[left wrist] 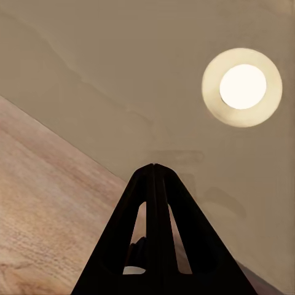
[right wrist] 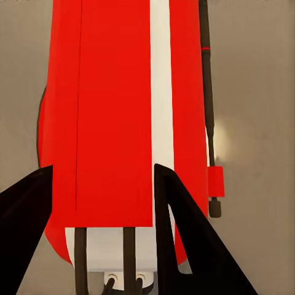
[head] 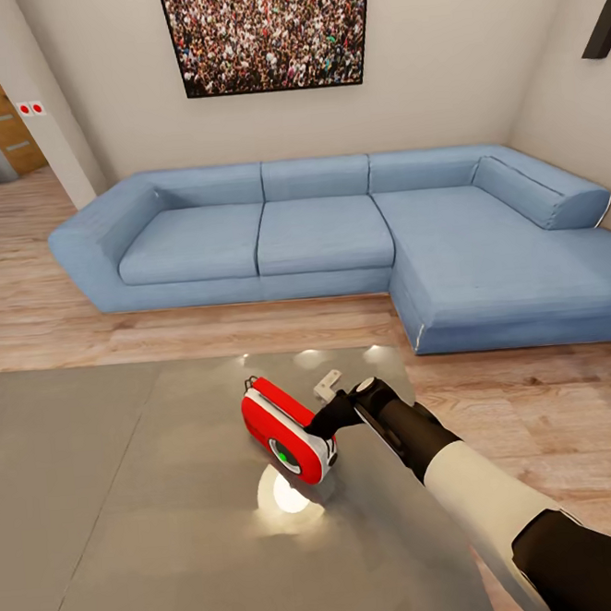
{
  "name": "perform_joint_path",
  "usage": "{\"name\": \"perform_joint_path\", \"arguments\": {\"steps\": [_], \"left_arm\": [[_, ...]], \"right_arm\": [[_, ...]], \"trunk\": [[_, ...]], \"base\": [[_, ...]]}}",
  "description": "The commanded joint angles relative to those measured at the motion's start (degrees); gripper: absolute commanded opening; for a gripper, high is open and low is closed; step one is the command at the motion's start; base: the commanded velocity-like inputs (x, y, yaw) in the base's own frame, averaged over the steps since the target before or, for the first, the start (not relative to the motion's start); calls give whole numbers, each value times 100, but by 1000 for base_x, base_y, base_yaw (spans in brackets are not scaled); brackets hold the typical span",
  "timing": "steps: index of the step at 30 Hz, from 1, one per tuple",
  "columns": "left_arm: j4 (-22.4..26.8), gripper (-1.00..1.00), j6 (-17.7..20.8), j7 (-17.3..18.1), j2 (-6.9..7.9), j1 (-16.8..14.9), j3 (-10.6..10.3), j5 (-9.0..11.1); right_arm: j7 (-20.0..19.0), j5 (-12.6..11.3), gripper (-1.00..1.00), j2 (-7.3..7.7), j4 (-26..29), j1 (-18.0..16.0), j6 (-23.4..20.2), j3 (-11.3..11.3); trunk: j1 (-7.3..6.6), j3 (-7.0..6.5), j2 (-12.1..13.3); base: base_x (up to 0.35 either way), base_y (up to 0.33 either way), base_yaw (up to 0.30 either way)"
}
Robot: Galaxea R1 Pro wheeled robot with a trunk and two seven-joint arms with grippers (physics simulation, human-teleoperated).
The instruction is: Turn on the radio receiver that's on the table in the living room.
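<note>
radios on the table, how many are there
1. The red radio receiver stands on the grey table near its far right part, with the right gripper at its side. The table's near edge is cut off, so more could be hidden.

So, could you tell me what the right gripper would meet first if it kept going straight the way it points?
Most likely the red radio: the open right gripper points straight at its side.

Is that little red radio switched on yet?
Probably on: the radio shows a green glow in its dark dial in the head view. The right pincer sits against its side.
</note>
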State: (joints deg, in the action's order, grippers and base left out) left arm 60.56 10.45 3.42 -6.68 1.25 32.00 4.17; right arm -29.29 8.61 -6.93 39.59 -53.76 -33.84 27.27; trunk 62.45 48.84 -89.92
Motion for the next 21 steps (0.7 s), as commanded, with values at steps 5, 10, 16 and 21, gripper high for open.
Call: {"name": "perform_joint_path", "arguments": {"steps": [5, 10, 16, 21], "left_arm": [[0, -100, 1, 0, 0, -2, -1, -4], [0, -100, 6, -3, 0, -2, -1, 1], [-42, -100, 1, -17, 89, -2, 15, -49], [-176, -100, -251, -28, 120, -2, 16, -56]], "right_arm": [[9, -17, -100, -2, -224, 6, 103, -11], [11, -17, 100, -2, -246, 6, 131, -15], [11, -17, 100, -2, -250, 6, 132, -19], [11, -17, 100, -2, -250, 6, 132, -20]], "trunk": [[2, 2, 1], [2, 2, 1], [2, 2, 1], [-108, -88, 202]], "base": [[0, 0, 0], [0, 0, 0], [0, 0, 0], [0, 0, 0]]}}
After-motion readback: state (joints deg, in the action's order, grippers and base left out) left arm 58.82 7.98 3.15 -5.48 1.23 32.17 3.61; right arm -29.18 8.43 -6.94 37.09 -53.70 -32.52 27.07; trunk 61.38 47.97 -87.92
